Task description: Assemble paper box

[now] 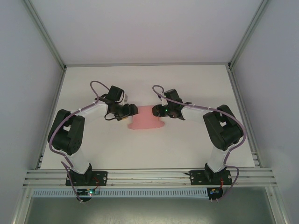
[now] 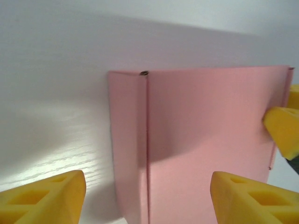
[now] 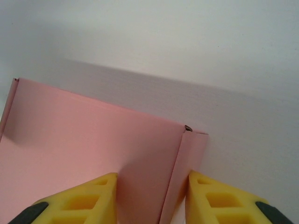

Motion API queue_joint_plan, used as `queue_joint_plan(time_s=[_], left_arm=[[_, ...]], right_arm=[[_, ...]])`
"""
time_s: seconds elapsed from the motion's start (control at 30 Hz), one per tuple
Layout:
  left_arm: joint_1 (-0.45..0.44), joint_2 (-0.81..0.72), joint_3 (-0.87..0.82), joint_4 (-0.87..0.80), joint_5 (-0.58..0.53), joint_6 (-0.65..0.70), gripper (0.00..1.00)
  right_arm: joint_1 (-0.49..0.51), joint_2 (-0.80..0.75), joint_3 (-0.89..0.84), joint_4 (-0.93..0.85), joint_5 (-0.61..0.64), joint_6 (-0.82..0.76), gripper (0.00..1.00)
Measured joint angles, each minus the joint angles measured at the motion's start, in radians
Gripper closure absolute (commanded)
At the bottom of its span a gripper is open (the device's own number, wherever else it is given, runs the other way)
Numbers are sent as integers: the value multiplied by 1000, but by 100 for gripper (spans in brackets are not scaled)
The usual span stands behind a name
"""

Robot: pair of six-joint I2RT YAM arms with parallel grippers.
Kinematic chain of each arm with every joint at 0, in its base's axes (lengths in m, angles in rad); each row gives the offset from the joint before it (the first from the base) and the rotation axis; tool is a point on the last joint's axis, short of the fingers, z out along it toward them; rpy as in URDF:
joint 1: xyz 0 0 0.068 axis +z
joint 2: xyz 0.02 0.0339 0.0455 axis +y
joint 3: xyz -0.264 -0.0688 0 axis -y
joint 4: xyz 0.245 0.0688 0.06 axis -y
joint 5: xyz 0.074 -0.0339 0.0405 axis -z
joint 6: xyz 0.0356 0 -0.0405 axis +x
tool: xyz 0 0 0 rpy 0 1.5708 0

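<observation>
Paper box (image 1: 145,119): plain pink thin card, resting mid-way across the table (image 1: 196,88). Broad smooth panel faces my wrist cameras; narrow flap creased along one side edge.

paper box (image 1: 145,122): plain pink card, no print, darker pink along the creases
worktop (image 1: 196,93): white, faint wood grain
left hand (image 2: 147,179): yellow fingers (image 2: 46,196)
right hand (image 3: 152,176): yellow fingers (image 3: 79,200), dark grey at their bases
arms (image 1: 70,133): black joints, white links
cables (image 1: 96,85): dull purple
frame rail (image 1: 149,176) along the near worktop edge: silver-grey
</observation>
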Motion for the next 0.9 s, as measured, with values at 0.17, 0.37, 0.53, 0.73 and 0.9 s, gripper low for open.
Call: queue_joint_plan(time_s=[0.17,0.37,0.53,0.73,0.9], left_arm=[[0,29,0,41,29,-8,51],[14,54,-30,101,78,-13,76],[42,50,-86,206,143,-27,93],[80,42,-166,346,229,-50,100],[108,23,-241,443,283,-63,100]], right_arm=[[-12,3,3,-1,-17,-13,59],[-37,2,0,5,-53,-7,52],[-66,-21,-29,6,-83,3,34],[-121,-104,-105,34,-168,64,16],[-142,-150,-117,38,-254,120,2]])
